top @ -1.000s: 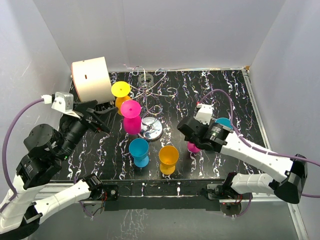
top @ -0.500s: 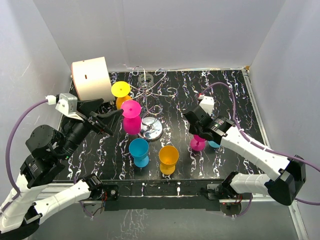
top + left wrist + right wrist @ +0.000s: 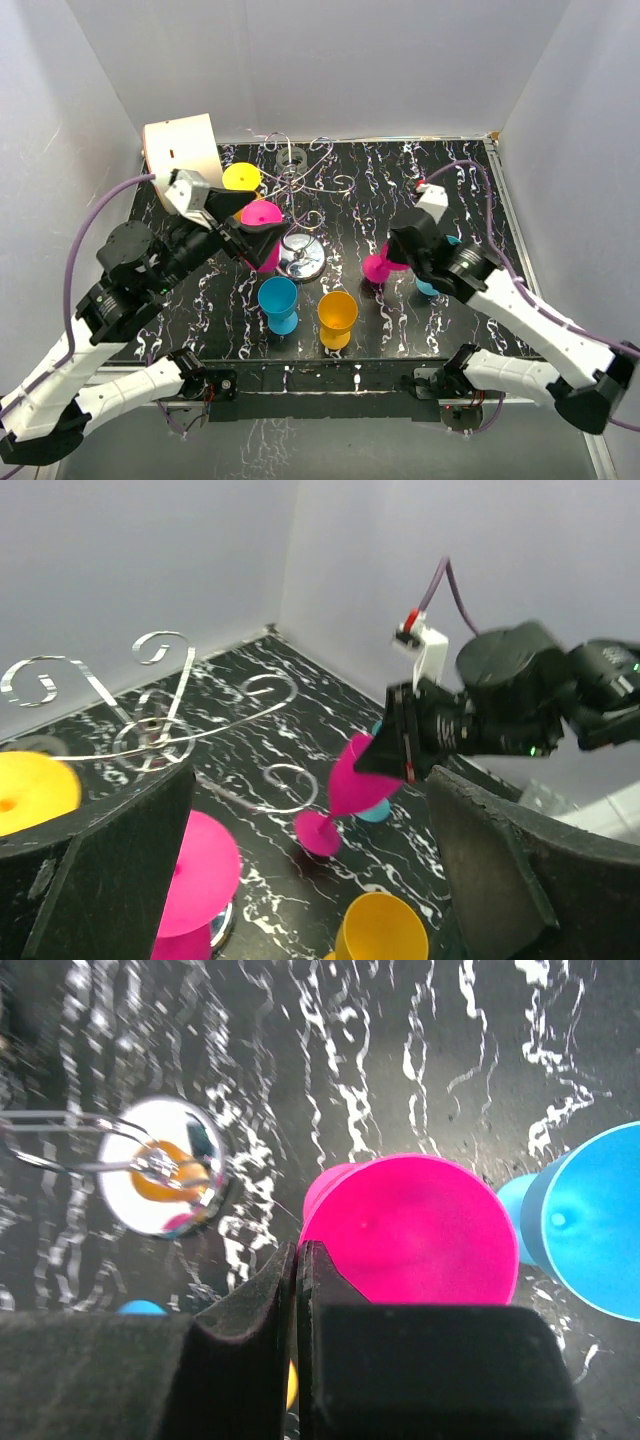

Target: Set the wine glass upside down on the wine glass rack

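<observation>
1. While the right gripper (image 3: 402, 254) hides most of its bowl from above, the magenta wine glass (image 3: 348, 778) shows tilted, foot lowest, beside a teal glass (image 3: 590, 1220).
2. Those jaws are clamped on its rim.
3. The wine glass rack (image 3: 300, 258) stands to its left, apart.
4. The left gripper (image 3: 255, 235) hovers by the rack, spread wide.

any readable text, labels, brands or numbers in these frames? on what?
None readable in any view.
wine glass rack, pink wine glass: no print.
cream cylinder: one small dark mark, not lettering.
white block on the right arm: no legible label.
</observation>
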`<action>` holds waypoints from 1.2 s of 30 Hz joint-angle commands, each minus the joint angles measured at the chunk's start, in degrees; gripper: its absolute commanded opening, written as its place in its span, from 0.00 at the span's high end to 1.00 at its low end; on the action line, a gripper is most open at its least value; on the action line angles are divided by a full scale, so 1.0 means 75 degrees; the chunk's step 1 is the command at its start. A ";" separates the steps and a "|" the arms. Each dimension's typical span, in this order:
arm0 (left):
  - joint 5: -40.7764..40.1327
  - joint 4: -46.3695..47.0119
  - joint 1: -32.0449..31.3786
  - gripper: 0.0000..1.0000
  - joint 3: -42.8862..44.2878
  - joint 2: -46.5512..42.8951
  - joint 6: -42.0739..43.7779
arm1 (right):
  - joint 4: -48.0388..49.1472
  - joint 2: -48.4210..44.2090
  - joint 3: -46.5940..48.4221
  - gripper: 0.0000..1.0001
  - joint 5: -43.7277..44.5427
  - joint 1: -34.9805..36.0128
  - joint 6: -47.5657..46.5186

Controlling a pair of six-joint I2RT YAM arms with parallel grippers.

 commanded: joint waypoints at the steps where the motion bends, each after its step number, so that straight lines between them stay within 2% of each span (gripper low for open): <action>1: 0.1597 0.0618 0.0026 0.01 0.0204 0.0250 -0.0025 | 0.1126 -0.1140 0.0201 1.00 0.0579 -0.0051 -0.0180; 7: 0.2599 0.1419 0.0026 0.01 0.0292 0.0997 -0.1010 | 0.1508 -0.2422 0.0241 1.00 0.1242 -0.0052 -0.0720; 9: 0.3099 0.2159 0.0027 0.02 0.0173 0.1257 -0.1896 | 0.1973 -0.2868 0.0187 1.00 0.1342 -0.0057 -0.0796; 12: 0.3671 0.3995 0.0026 0.02 -0.0406 0.1525 -0.3005 | 0.2734 -0.3502 0.0049 1.00 0.1461 -0.0052 -0.0881; 18: 0.3637 0.4499 0.0026 0.05 0.0050 0.2455 -0.3958 | 0.4254 -0.4270 -0.0078 1.00 0.1386 -0.0045 -0.1140; 27: 0.2785 0.6473 0.0026 0.09 0.0158 0.3550 -0.6068 | 0.6223 -0.4307 0.0002 1.00 0.0303 -0.0043 -0.1292; 29: 0.2798 0.6944 0.0009 0.13 0.0278 0.3870 -0.6578 | 0.6545 -0.4244 0.0009 1.00 0.0076 -0.0043 -0.1273; 36: 0.1949 0.7129 -0.0032 0.19 0.0602 0.4320 -0.6887 | 0.7278 -0.4096 -0.0155 1.00 -0.0580 -0.0042 -0.0966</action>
